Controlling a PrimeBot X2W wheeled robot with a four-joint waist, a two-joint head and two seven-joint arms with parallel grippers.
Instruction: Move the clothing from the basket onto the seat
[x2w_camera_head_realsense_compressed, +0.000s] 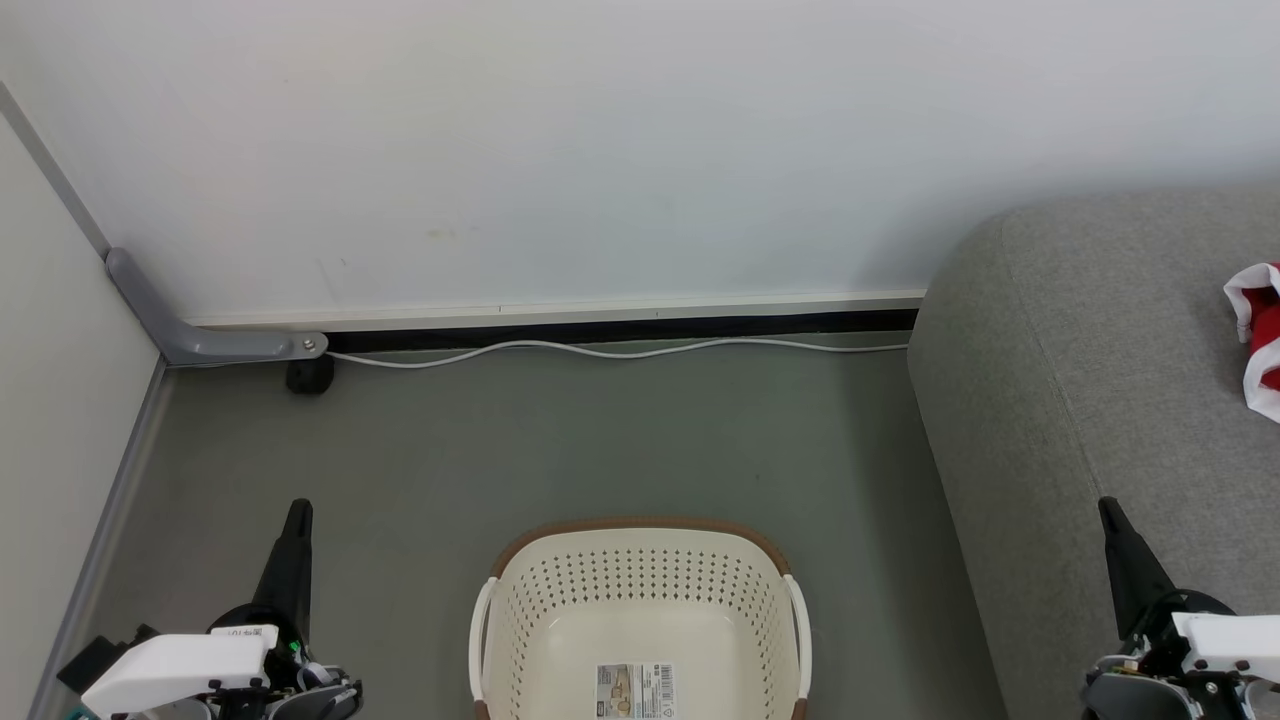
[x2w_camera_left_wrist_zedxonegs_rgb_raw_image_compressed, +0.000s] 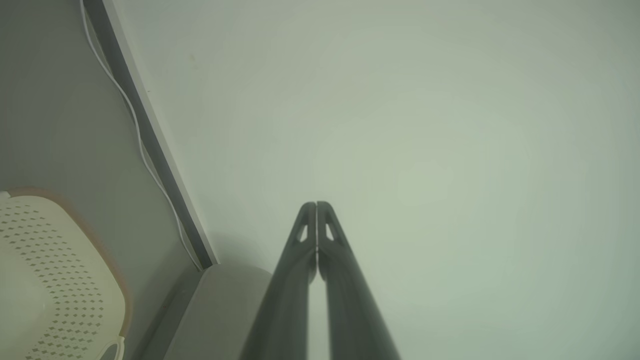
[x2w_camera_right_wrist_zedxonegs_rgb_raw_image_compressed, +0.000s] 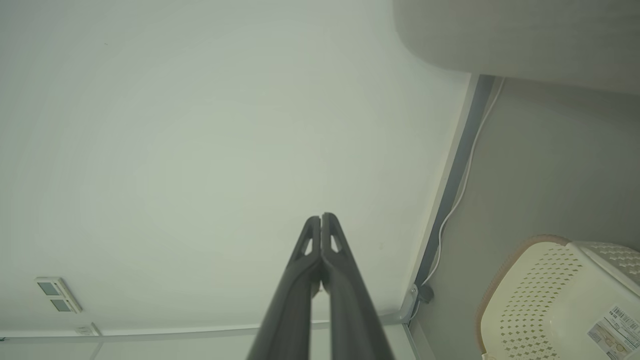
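Basket (x2w_camera_head_realsense_compressed: 640, 575) at 6 o'clock, bottom sticker (x2w_camera_head_realsense_compressed: 635, 690) showing; red-white clothing (x2w_camera_head_realsense_compressed: 1262, 335) on seat (x2w_camera_head_realsense_compressed: 1080, 400) at 3 o'clock; left gripper (x2w_camera_head_realsense_compressed: 299, 508) at 8, right gripper (x2w_camera_head_realsense_compressed: 1107, 506) at 4, both closed tight, holding nothing.

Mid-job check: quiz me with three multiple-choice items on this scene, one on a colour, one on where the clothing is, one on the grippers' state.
1. The basket has what rim colour? A brown, B blue, C black.
2. The clothing lies where? A in the basket, B on the seat, C on a table.
3. The left gripper and right gripper are? A open, B shut on cloth, C shut, empty.
Key: A, a brown band tops the cream wall; B, red cloth rests on grey cushion; C, fingers meet with nothing between.
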